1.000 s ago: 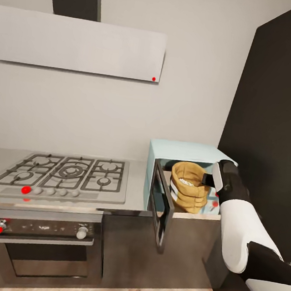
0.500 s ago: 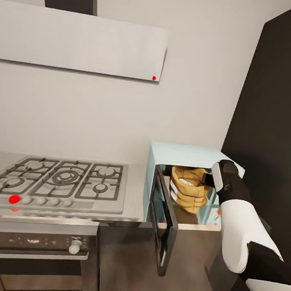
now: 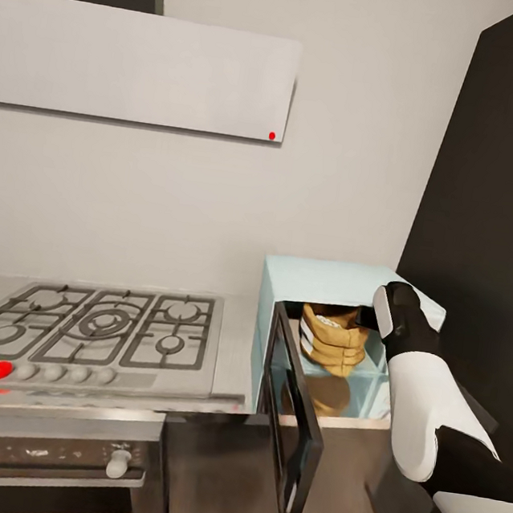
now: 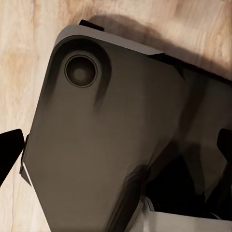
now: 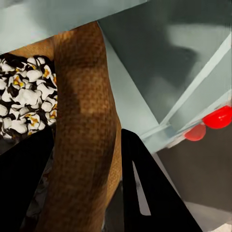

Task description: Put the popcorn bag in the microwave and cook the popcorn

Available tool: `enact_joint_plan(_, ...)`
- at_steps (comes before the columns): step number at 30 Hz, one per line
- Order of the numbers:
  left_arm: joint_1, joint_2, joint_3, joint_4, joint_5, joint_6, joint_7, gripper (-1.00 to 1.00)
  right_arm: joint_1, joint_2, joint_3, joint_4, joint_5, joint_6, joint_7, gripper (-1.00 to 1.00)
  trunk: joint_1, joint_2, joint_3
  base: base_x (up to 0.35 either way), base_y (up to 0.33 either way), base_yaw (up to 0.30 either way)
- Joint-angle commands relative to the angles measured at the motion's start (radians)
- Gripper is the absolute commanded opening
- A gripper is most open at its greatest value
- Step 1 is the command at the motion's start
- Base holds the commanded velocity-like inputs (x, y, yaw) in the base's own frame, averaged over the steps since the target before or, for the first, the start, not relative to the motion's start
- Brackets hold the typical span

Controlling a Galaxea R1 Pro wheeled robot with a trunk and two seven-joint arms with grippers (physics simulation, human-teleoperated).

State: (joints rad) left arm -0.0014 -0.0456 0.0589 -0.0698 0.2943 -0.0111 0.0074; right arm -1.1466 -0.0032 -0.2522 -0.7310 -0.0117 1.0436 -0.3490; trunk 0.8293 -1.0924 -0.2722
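The right gripper [image 5: 87,193] is clamped on the rolled rim of the popcorn bag [image 3: 332,339], one black finger on each side, popcorn [image 5: 26,99] showing inside. The bag sits within the open microwave [image 3: 330,278], its door [image 3: 290,435] swung toward 5 o'clock, beside the hob [image 3: 93,332].

The robot's right arm [image 3: 423,408]: a glossy white shell over black joints, ending in a black wrist with a white panel; its claw [image 5: 82,188] has flat black fingers [image 5: 145,188].
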Motion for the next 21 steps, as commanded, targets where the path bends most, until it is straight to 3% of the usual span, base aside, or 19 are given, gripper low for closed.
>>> enact_joint_plan(1, 0.0, 0.0, 0.005, -0.001, 0.002, -0.001, 0.001, 1.0, -0.001, 0.0, -0.001, -0.001, -0.002, 0.004, -0.002, -1.0, 0.0, -0.001, -0.001, 0.089, 0.0, 0.0)
enact_joint_plan(21, 0.0, 0.0, 0.005, -0.001, 0.002, -0.001, 0.001, 1.0, -0.001, 0.0, -0.002, -0.001, -0.001, 0.004, 0.0, -1.0, 0.0, -0.001, -0.001, 0.018, 0.0, 0.0)
